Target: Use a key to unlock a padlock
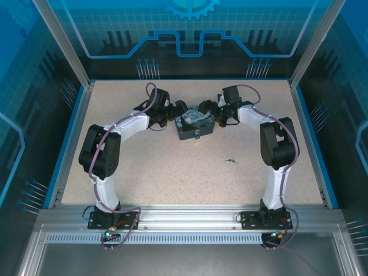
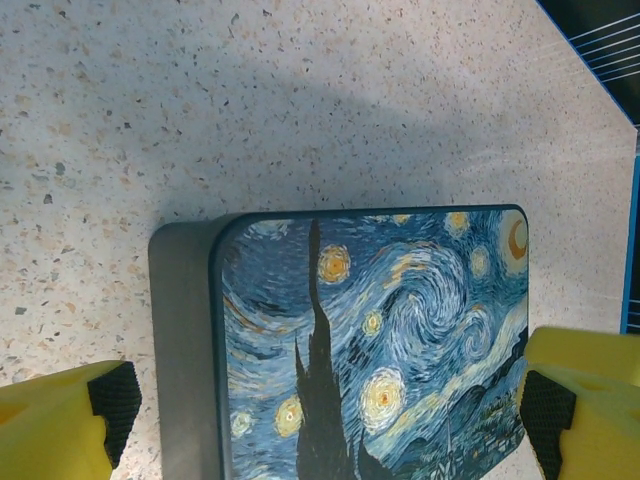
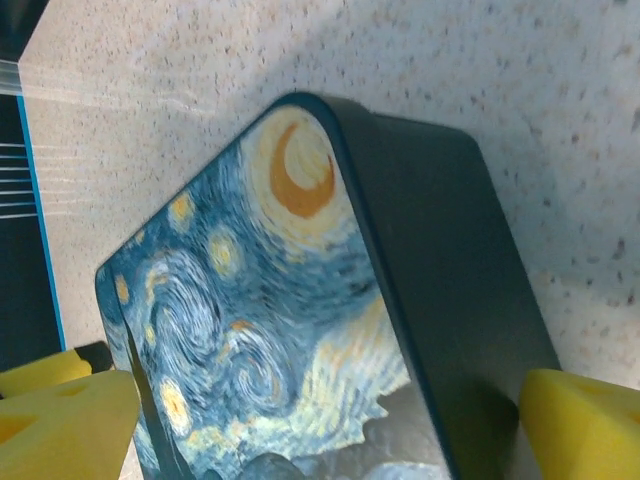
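Note:
A dark-blue box (image 1: 194,125) with a swirly night-sky lid lies mid-table. The tiny bluish padlock (image 1: 196,137) sits at the middle of its near side. The small grey key (image 1: 230,160) lies apart on the table, to the right and nearer the arms. My left gripper (image 1: 177,112) is open at the box's left end; in its wrist view its yellow fingers (image 2: 60,425) straddle the lid (image 2: 380,340). My right gripper (image 1: 208,111) is open at the right end, and its fingers (image 3: 580,425) stand either side of the box (image 3: 300,330). Neither holds anything.
The speckled tabletop (image 1: 172,167) is bounded by blue edging (image 1: 67,146) and aluminium frame posts (image 1: 62,43). Both arms arc inward from their bases at the near edge.

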You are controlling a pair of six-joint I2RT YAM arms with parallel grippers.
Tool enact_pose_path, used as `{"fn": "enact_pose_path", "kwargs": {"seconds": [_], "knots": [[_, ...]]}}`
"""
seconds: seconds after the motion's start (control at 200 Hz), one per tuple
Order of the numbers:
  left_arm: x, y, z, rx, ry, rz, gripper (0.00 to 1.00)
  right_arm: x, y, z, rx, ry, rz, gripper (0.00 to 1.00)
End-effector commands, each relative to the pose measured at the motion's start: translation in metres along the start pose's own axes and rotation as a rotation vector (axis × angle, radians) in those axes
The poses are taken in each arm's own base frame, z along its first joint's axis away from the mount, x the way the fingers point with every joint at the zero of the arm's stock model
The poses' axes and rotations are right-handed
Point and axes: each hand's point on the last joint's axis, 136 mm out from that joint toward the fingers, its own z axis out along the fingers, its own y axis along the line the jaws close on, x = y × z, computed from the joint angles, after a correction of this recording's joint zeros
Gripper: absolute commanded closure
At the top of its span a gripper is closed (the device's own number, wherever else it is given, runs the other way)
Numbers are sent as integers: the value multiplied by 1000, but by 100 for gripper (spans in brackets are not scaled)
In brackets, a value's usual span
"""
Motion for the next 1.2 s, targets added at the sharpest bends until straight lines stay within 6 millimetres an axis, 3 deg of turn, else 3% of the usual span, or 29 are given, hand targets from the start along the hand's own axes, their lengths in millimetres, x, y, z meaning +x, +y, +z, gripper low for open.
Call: {"fn": "enact_pose_path", "kwargs": {"seconds": [0.0, 0.515, 0.915, 1.196], "knots": [[5, -6, -1, 39, 18, -18, 1, 14, 17, -11, -56, 6, -3, 2], [35, 10, -14, 68, 55, -2, 1, 73, 31, -11, -77, 55, -39, 2], [67, -1, -30, 106, 72, 14, 1, 86, 26, -20, -47, 50, -51, 1], [78, 17, -35, 65, 51, -11, 1, 89, 15, -25, 2, 40, -44, 0]]}}
